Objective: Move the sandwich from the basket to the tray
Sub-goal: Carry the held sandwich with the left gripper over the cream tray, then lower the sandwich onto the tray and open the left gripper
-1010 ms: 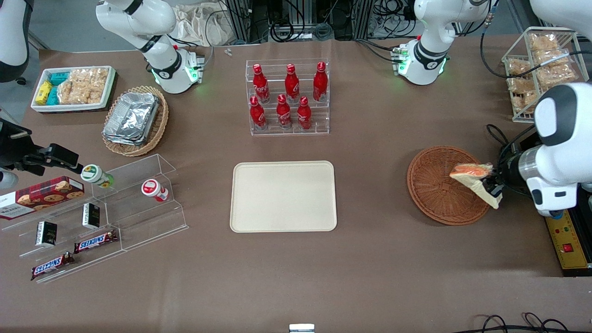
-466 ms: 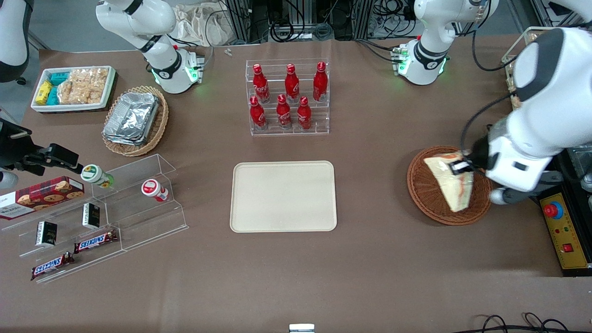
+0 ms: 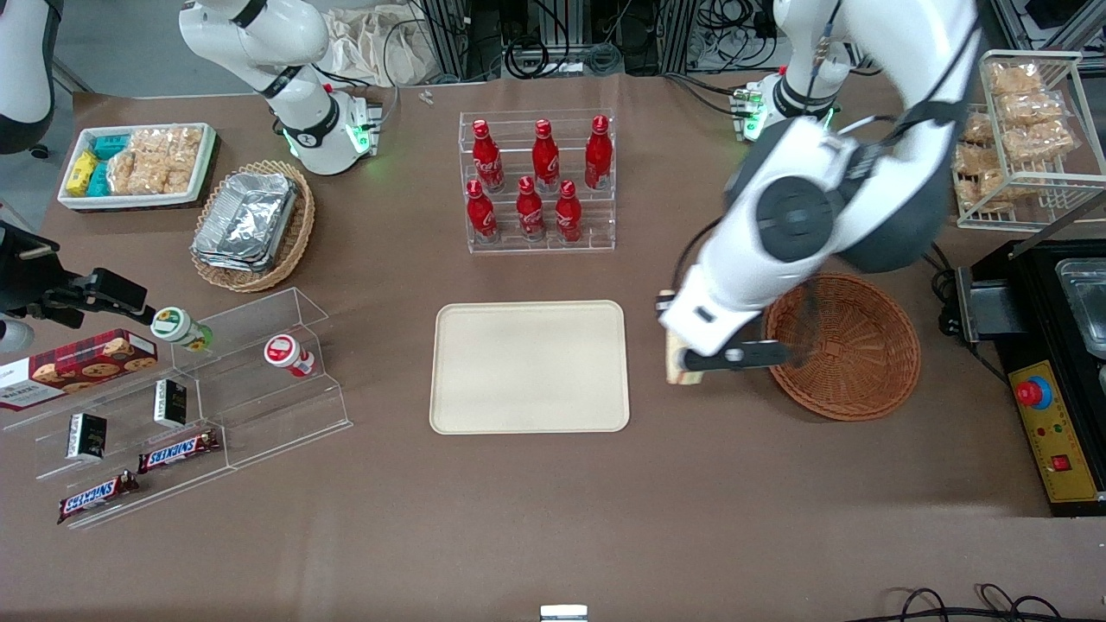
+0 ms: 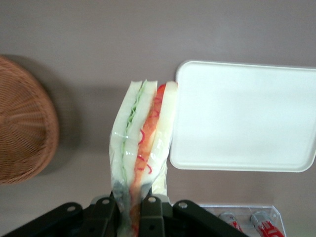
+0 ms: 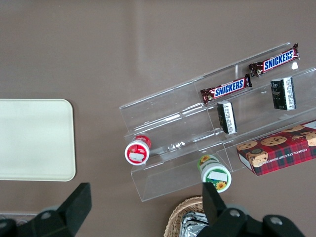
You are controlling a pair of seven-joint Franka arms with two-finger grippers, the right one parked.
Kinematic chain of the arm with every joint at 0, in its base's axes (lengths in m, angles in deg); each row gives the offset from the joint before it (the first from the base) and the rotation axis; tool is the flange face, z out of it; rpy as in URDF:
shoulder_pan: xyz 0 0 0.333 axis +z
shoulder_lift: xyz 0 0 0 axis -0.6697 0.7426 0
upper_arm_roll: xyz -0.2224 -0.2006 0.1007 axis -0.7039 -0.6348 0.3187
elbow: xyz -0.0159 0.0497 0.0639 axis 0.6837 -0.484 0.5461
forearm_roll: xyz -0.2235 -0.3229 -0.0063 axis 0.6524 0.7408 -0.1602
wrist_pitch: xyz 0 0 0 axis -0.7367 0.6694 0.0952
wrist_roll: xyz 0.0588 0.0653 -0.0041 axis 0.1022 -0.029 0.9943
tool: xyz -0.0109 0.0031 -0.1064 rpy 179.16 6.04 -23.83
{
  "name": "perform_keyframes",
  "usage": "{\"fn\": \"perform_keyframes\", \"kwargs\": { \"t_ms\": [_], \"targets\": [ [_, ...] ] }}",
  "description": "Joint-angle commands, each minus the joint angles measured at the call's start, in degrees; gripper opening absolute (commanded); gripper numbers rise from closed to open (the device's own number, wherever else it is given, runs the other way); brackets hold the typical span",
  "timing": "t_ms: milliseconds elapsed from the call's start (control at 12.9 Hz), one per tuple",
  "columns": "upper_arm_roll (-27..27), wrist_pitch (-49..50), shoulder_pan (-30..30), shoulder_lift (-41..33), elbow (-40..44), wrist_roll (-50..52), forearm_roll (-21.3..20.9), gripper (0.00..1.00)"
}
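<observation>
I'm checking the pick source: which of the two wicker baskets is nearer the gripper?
The reddish-brown basket, empty, right beside the gripper holding the sandwich. The lighter tan basket holds foil trays, toward the parked arm's end.

gripper (image 4: 132,210) holding sandwich (image 4: 140,148) | above table, between basket (image 3: 851,345) and tray (image 3: 529,366)

Pretty plain setup here: one big table (image 3: 553,518) covered in a matte brown sheet, lit evenly from above so the shadows stay soft. At the table's edge farthest from the front camera there's a metal frame rack (image 3: 484,34) with loads of black cables (image 3: 553,52) tangled around it, over grey floor (image 3: 112,43).
</observation>
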State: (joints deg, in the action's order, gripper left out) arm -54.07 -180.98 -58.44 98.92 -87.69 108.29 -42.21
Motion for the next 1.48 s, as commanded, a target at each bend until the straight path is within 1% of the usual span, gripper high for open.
{"fn": "perform_keyframes", "kwargs": {
  "t_ms": [0,78,233,388,466,621,777,932,1010,1087,1165,1243,1320,1398],
  "targets": [
    [0.35,-3.42,-3.80,8.51,4.29,2.38,-2.62,0.00],
    [0.35,-5.27,-4.51,10.45,4.29,2.65,-3.84,0.00],
    [0.26,-6.25,-5.13,13.53,4.38,2.74,-3.86,0.00],
    [0.96,-10.11,-7.76,17.92,5.43,6.49,-4.64,0.00],
    [1.14,-10.91,-8.12,19.16,5.87,7.65,-6.13,0.00],
    [1.14,-11.18,-9.52,21.01,6.05,8.97,-6.67,0.00],
    [1.23,-14.33,-9.88,22.68,6.05,9.33,-7.28,0.00],
    [1.14,-14.52,-9.88,23.21,5.87,9.33,-7.37,0.00],
    [1.22,-14.52,-9.88,23.30,5.78,9.24,-7.37,0.04],
    [1.23,-14.52,-9.88,23.30,5.78,9.42,-7.37,0.19],
    [1.23,-14.52,-9.80,23.21,5.78,9.51,-7.46,0.26],
    [1.23,-14.61,-9.62,23.13,5.87,9.59,-7.46,0.29],
    [1.23,-14.52,-9.53,22.95,5.87,9.68,-7.37,0.41],
    [1.31,-14.61,-9.27,22.86,5.61,9.51,-7.55,0.99]
  ]
}}
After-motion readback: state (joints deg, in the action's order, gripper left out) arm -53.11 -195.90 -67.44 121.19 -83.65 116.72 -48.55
